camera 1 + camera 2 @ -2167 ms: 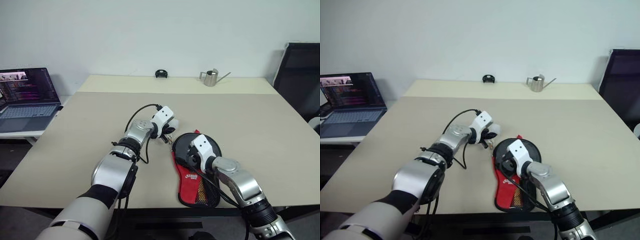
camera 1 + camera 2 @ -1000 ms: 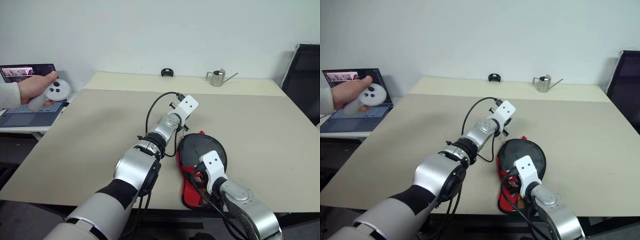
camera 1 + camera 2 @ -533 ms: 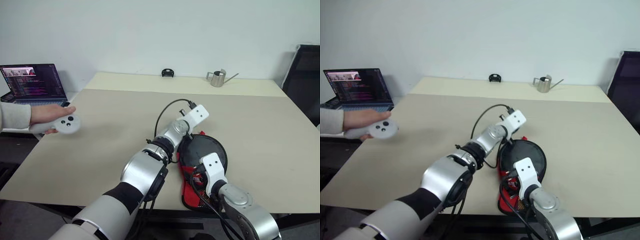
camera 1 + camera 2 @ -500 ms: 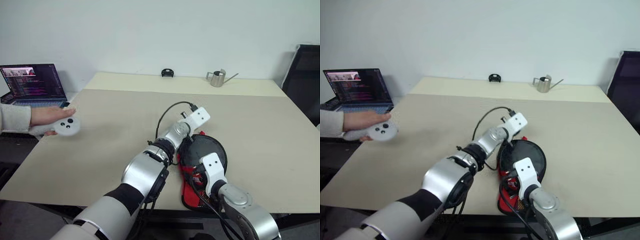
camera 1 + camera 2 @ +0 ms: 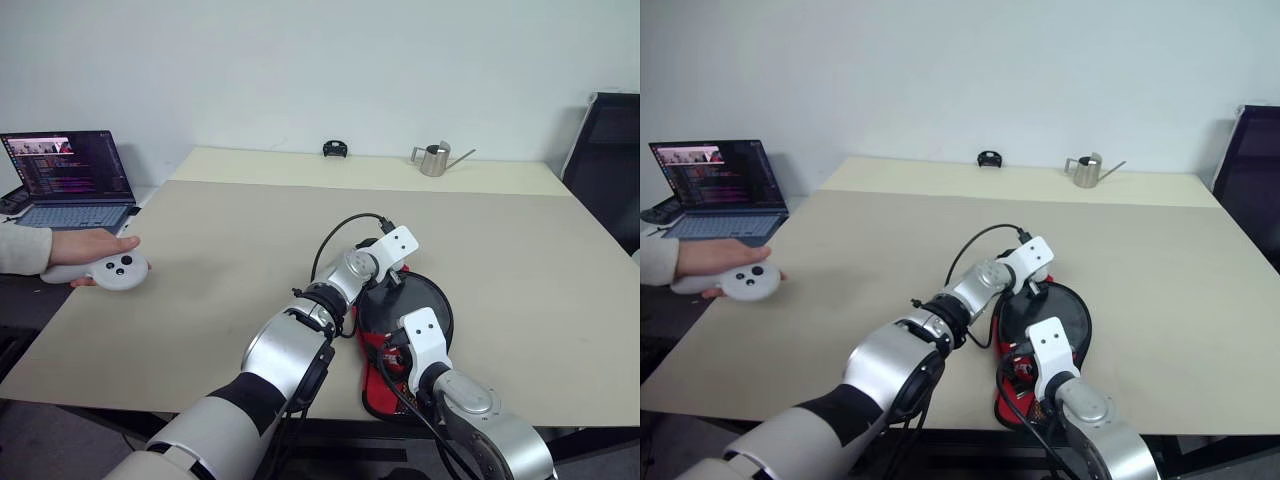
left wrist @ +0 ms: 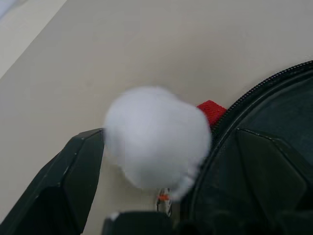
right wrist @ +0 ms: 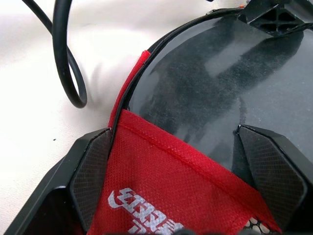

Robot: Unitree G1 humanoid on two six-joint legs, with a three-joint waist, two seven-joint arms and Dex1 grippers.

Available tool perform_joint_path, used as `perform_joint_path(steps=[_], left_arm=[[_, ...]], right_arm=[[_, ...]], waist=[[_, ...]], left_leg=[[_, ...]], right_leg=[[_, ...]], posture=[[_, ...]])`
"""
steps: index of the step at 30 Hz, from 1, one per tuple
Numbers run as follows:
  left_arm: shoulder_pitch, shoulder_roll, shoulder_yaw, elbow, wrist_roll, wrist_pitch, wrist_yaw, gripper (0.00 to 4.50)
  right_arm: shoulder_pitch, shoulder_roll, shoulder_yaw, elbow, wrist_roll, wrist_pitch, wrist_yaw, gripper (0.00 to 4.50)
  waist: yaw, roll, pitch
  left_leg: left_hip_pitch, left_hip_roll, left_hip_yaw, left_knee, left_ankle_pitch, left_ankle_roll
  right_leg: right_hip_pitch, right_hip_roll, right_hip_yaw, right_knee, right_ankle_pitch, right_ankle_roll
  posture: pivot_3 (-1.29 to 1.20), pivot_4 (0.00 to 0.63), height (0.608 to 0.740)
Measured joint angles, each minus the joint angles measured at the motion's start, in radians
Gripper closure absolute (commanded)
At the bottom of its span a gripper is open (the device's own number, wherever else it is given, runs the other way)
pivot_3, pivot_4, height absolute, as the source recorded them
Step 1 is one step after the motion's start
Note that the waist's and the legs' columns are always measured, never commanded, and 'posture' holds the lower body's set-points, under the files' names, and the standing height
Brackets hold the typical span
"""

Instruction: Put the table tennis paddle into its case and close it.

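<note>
The case lies flat near the table's front edge, its round black part away from me and its red logo panel toward me. The table tennis paddle is hidden. My left gripper rests at the case's far left zipper rim. Its fingers stand open, with the white ball loose and blurred in the gap between them. My right gripper is open low over the case where red meets black, its fingers spread to either side with nothing gripped.
A person's hand holds a white controller on the table's left edge, in front of an open laptop. A metal watering can and a small black object stand at the back. A black chair is at right.
My left gripper came down to the case's rim and opened, letting go of the white ball. The person's hand lowered the controller to the table. My right arm kept still.
</note>
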Motion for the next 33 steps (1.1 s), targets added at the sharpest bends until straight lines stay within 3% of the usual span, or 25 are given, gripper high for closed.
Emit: perform_joint_path(steps=[8, 15, 24, 30, 33], left_arm=[[0.000, 0.006, 0.011, 0.002, -0.012, -0.001, -0.035, 0.01], [-0.016, 0.027, 0.095, 0.003, -0.090, -0.013, -0.072, 0.01], [-0.037, 0.172, 0.128, 0.001, -0.120, -0.045, -0.082, 0.01], [-0.029, 0.280, 0.176, -0.010, -0.187, -0.071, -0.263, 0.01], [0.011, 0.381, 0.176, -0.041, -0.202, -0.118, -0.351, 0.01]], right_arm=[[-0.035, 0.007, 0.002, 0.036, 0.000, 0.003, 0.006, 0.00], [-0.103, 0.005, 0.001, 0.107, 0.003, -0.012, 0.046, 0.00], [-0.169, -0.050, -0.039, 0.207, 0.005, -0.084, 0.136, 0.00], [-0.200, -0.092, -0.051, 0.251, 0.017, -0.121, 0.201, 0.00], [-0.211, -0.133, -0.079, 0.263, 0.048, -0.124, 0.250, 0.00]], waist=[[-0.003, 0.000, 0.000], [-0.019, 0.000, 0.000], [-0.021, 0.001, 0.001], [-0.021, 0.002, 0.002], [-0.021, 0.003, 0.003]], left_leg=[[0.003, 0.001, 0.000, 0.000, 0.000, 0.000], [0.004, 0.001, 0.000, 0.000, 0.000, 0.000], [0.004, 0.000, -0.001, -0.001, 0.000, -0.001], [0.004, 0.000, -0.001, -0.001, 0.000, -0.001], [0.004, 0.000, -0.001, -0.001, 0.000, -0.001]], right_leg=[[0.001, -0.001, 0.000, 0.002, -0.002, 0.004], [0.001, -0.001, 0.001, 0.003, -0.002, 0.004], [0.002, -0.001, 0.000, 0.003, -0.002, 0.004], [0.001, -0.001, 0.000, 0.003, 0.000, 0.000], [0.001, -0.001, 0.000, 0.002, 0.000, -0.001]], posture=[[0.00, 0.150, 0.740], [0.00, 0.150, 0.740], [0.00, 0.150, 0.740], [0.00, 0.150, 0.740], [0.00, 0.150, 0.740]])
